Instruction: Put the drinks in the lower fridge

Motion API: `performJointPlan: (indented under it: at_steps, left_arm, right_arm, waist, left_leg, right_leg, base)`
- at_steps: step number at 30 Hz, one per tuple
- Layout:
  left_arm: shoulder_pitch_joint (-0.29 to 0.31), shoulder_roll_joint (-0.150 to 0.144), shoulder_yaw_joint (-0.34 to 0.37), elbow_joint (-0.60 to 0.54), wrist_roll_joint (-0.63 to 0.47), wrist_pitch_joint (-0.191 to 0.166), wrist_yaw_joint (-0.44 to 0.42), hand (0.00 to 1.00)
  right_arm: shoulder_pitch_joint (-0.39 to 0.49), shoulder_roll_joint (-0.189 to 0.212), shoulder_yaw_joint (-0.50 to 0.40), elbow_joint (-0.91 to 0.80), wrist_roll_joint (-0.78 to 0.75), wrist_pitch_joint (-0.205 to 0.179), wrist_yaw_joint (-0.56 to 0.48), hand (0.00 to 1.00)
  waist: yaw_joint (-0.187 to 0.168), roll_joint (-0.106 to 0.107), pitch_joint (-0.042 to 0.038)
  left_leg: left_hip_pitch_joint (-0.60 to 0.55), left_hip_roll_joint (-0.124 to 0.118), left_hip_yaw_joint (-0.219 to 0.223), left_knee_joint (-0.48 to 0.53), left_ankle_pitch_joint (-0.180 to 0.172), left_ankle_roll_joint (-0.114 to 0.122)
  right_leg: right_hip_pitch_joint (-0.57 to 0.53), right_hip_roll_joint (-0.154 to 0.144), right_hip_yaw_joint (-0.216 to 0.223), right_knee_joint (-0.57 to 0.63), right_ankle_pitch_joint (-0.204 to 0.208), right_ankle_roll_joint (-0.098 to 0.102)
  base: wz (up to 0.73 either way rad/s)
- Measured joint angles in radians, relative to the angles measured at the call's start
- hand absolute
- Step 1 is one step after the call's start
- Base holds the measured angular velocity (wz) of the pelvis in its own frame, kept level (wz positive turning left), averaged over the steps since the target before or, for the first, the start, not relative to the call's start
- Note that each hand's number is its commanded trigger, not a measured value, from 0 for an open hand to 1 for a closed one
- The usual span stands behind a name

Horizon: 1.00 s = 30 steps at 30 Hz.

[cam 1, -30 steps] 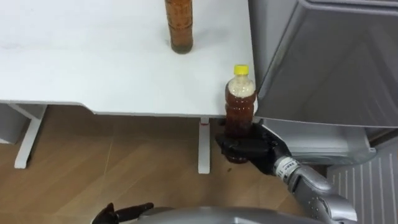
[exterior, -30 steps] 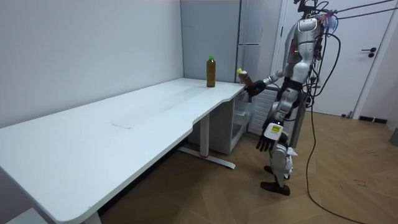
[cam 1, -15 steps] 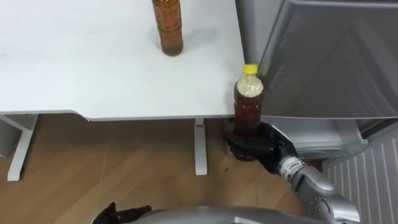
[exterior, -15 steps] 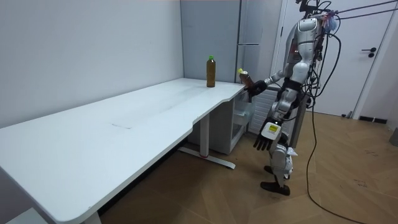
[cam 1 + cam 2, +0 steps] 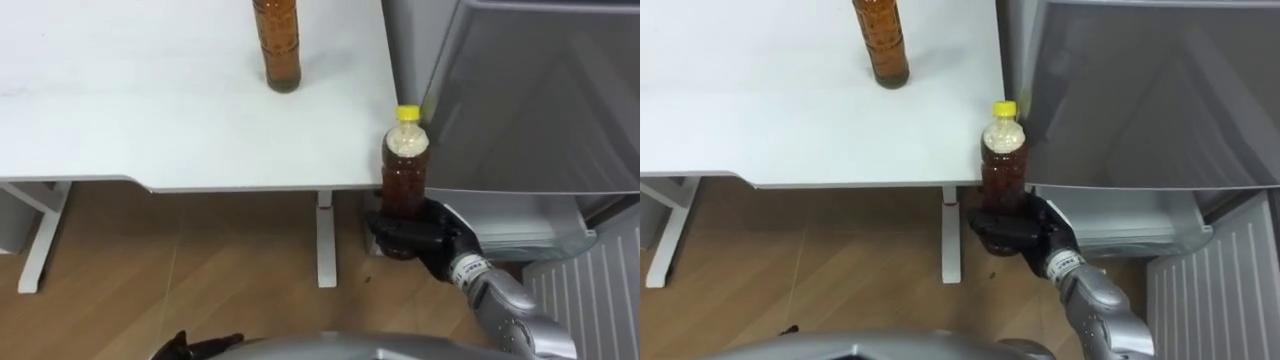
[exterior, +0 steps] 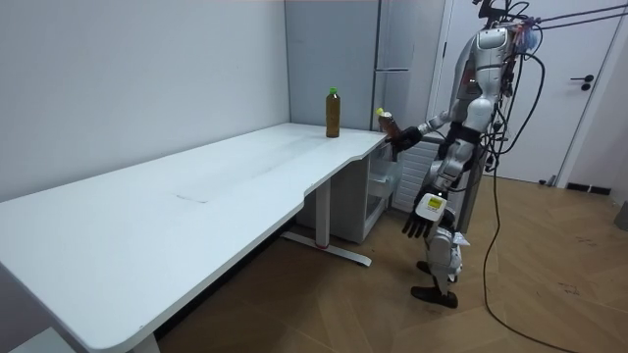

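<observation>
My right hand (image 5: 420,232) (image 5: 1018,227) is shut on a brown drink bottle with a yellow cap (image 5: 404,170) (image 5: 1003,155), held upright just off the white table's right corner, next to the grey fridge (image 5: 530,90) (image 5: 1140,90). A second brown drink bottle (image 5: 277,45) (image 5: 881,40) stands on the white table (image 5: 150,110) (image 5: 770,110) near its far right edge. In the room view I stand at the table's end before the fridge (image 6: 392,59), the held bottle (image 6: 386,123) out in front, the other bottle (image 6: 333,113) on the table. My left hand (image 6: 419,225) hangs low at my side, fingers relaxed.
The lower fridge compartment (image 5: 520,225) (image 5: 1130,225) stands open below the grey door, with a white ribbed panel (image 5: 600,290) at the lower right. White table legs (image 5: 325,240) stand on the wooden floor. A door (image 6: 589,88) is behind me in the room view.
The camera has shifted slightly. My right hand with the yellow-capped bottle has drifted to the right, toward the fridge. The bottle on the table has not moved.
</observation>
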Motion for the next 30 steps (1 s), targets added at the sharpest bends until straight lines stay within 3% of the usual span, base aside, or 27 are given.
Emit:
performJointPlan:
  at_steps: [4,9,13,18,22,30]
  left_arm:
    - [0.022,0.000,0.015,0.000,-0.001,0.000,0.005,0.00]
    - [0.050,0.001,0.021,-0.001,0.000,0.000,0.028,0.00]
    - [0.058,0.001,0.025,-0.001,0.000,0.000,0.056,0.00]
    - [0.057,0.001,0.035,-0.002,0.001,0.001,0.072,0.00]
    - [0.051,0.001,0.035,-0.001,0.002,0.001,0.069,0.00]
    - [0.050,-0.006,0.035,0.002,0.017,0.000,0.066,0.00]
  right_arm:
    - [0.001,0.010,0.001,0.001,0.005,0.000,-0.041,1.00]
    - [0.003,0.016,0.001,0.026,0.008,-0.003,-0.091,1.00]
    - [0.011,0.018,0.001,0.025,0.007,-0.004,-0.161,1.00]
    - [0.011,0.018,0.004,0.024,-0.024,-0.024,-0.241,1.00]
    - [0.011,0.017,0.004,0.024,-0.138,-0.046,-0.343,1.00]
    - [0.015,0.014,-0.015,0.006,-0.463,-0.111,-0.521,1.00]
  waist:
    - [0.000,-0.007,0.0030]
    - [-0.002,-0.015,-0.0003]
    - [-0.015,-0.014,-0.0075]
    - [-0.016,-0.010,-0.0078]
    - [-0.017,-0.007,-0.0017]
    - [-0.031,-0.002,-0.0053]
  left_leg:
    - [-0.003,-0.002,-0.012,0.004,0.000,0.001]
    - [-0.007,-0.007,-0.025,0.012,0.001,0.003]
    - [-0.013,-0.016,-0.039,0.019,0.006,0.011]
    - [-0.018,-0.022,-0.038,0.020,0.011,0.021]
    - [-0.020,-0.026,-0.036,0.018,0.014,0.026]
    - [-0.036,-0.029,-0.014,0.010,0.019,0.032]
  right_leg:
    - [0.002,-0.004,-0.016,0.001,0.000,0.000]
    - [0.000,-0.009,-0.020,-0.001,0.000,0.001]
    - [0.005,-0.016,-0.030,0.000,0.000,0.009]
    - [-0.002,-0.023,-0.022,0.002,0.010,0.018]
    - [-0.008,-0.025,-0.010,0.005,0.017,0.022]
    - [-0.038,-0.026,0.015,0.022,0.019,0.025]
  base:
    - [0.09]
    - [0.07]
    - [0.13]
    - [0.00]
    - [-0.03]
    - [-0.09]
